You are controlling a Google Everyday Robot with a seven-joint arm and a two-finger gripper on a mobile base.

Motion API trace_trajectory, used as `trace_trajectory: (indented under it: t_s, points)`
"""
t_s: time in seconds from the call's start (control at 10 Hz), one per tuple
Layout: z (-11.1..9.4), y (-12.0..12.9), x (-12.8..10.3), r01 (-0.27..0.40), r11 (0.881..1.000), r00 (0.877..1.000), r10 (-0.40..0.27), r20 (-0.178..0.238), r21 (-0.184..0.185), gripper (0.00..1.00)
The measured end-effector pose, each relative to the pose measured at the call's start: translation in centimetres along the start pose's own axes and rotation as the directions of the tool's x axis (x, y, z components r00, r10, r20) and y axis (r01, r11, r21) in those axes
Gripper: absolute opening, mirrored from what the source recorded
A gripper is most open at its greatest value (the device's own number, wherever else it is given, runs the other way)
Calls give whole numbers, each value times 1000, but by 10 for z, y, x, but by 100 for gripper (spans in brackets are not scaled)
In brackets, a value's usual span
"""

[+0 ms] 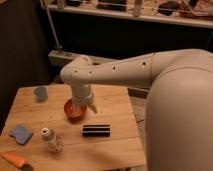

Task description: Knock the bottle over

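Observation:
The bottle [51,139] is small and clear with a white cap and a pale body. It stands upright near the front left of the wooden table [115,145]. My gripper [83,106] hangs from the white arm over the red bowl [74,110] in the middle of the table. It is up and to the right of the bottle, well apart from it.
A black rectangular bar [96,130] lies right of the bottle. A blue cup [40,93] stands at the back left. A blue sponge [20,134] and an orange carrot [15,160] lie at the front left. The arm's big white body [180,115] fills the right side.

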Motion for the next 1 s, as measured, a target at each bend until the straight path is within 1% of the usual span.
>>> trace_trajectory:
  t_s: [1.0]
  points:
    - [1, 0, 1, 7, 1000, 1000, -7, 0, 3, 65]
